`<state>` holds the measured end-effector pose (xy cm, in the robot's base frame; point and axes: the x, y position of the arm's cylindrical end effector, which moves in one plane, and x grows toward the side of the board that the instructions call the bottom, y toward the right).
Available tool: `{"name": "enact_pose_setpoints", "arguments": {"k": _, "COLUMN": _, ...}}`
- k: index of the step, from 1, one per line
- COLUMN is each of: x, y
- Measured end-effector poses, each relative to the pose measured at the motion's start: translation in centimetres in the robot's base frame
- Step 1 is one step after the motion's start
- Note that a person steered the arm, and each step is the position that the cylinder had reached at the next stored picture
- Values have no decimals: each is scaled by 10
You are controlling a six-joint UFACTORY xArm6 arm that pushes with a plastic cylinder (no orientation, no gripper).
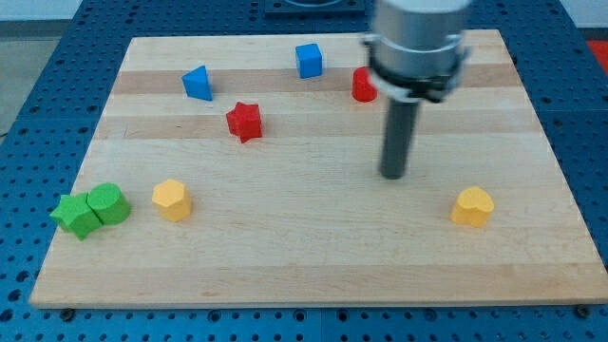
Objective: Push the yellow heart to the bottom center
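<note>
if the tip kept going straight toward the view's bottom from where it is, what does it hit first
Nothing, it seems: from my tip straight down the view, the wooden board shows no block. The yellow heart block sits off to the view's right.

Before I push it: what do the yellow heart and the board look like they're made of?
Yellow heart: probably moulded plastic or foam, matte, uniform colour with soft rounded edges; I can't tell which. Board: light wood, smooth, with visible grain and glued strips. My tip sits to the heart's upper left, apart from it.
</note>
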<state>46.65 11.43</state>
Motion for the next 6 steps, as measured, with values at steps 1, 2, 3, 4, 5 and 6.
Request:
{"name": "enact_pose_setpoints", "arguments": {"k": 1, "x": 0, "y": 18}}
{"name": "enact_pose_setpoints", "arguments": {"k": 2, "x": 0, "y": 17}}
{"name": "enact_pose_setpoints", "arguments": {"k": 3, "x": 0, "y": 17}}
{"name": "enact_pose_setpoints", "arguments": {"k": 4, "x": 1, "y": 41}}
{"name": "enact_pose_setpoints", "arguments": {"k": 5, "x": 20, "y": 108}}
{"name": "enact_pose_setpoints", "arguments": {"k": 6, "x": 64, "y": 97}}
